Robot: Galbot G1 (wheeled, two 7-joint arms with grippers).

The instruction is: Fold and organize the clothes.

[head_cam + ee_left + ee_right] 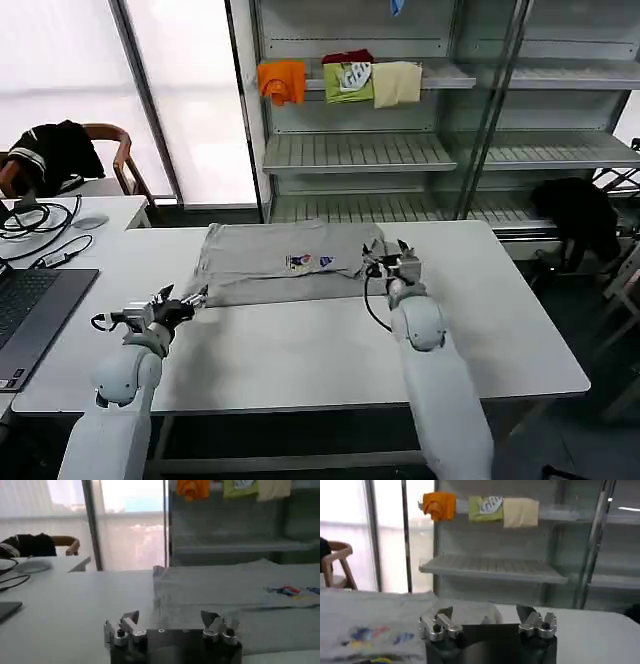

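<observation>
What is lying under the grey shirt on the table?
The grey shirt with the small chest print lies folded on the white table. Bare tabletop shows on either side and in front of it. Whether another garment lies beneath cannot be seen, because the fabric covers that spot.

Left end effector [170, 621], fingers spread, faces the grey shirt [235, 592].

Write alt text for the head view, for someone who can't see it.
A light grey short-sleeved shirt with a small multicoloured chest print lies folded on a white table. The left claw, open, sits at its near-left corner and the right claw, open, at its right edge.
</observation>
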